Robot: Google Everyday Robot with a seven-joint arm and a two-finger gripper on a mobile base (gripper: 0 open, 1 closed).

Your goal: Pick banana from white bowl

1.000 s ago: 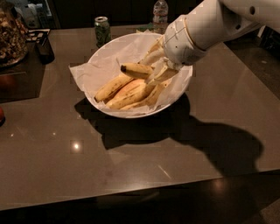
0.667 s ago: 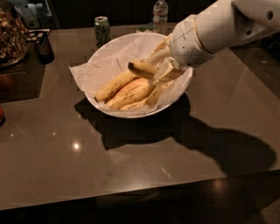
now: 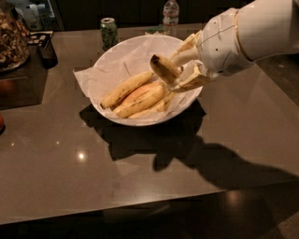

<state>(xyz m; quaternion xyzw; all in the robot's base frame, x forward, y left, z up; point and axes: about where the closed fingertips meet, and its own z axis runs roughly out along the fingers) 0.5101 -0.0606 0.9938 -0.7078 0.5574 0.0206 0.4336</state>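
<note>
- Over the right half of the white bowl (image 3: 140,122), the end effector (image 3: 176,73) was clamped on the banana (image 3: 163,68).
- Its pale fingers (image 3: 190,83) were closed narrowly around the fruit, one above and one below.
- That banana was plump and yellow, with a dark tip turned up and to the left. It sat tilted and higher than the rest of the fruit.
- Whether its far end touched anything below could not be told, since the fingers covered that part.
- The white arm (image 3: 261,28) reached in from the upper right corner, and its rounded wrist hung just past the bowl's right rim.
- Several other bananas (image 3: 133,93) lay together on the floor of the bowl, running from lower left to upper right.
- Crinkled white paper (image 3: 86,80) lined the bowl, and one corner stuck out over the left rim.
- The bowl rested on the dark, glossy bench (image 3: 117,186), near its back half.
- A heavy shadow (image 3: 196,154) of the bowl and arm fell across the bench toward the front right.
- Behind the bowl, a green can (image 3: 108,31) stood upright near the back edge.
- A clear water bottle (image 3: 171,12) stood to the right of the can, also behind the bowl and well apart from the end effector.
</note>
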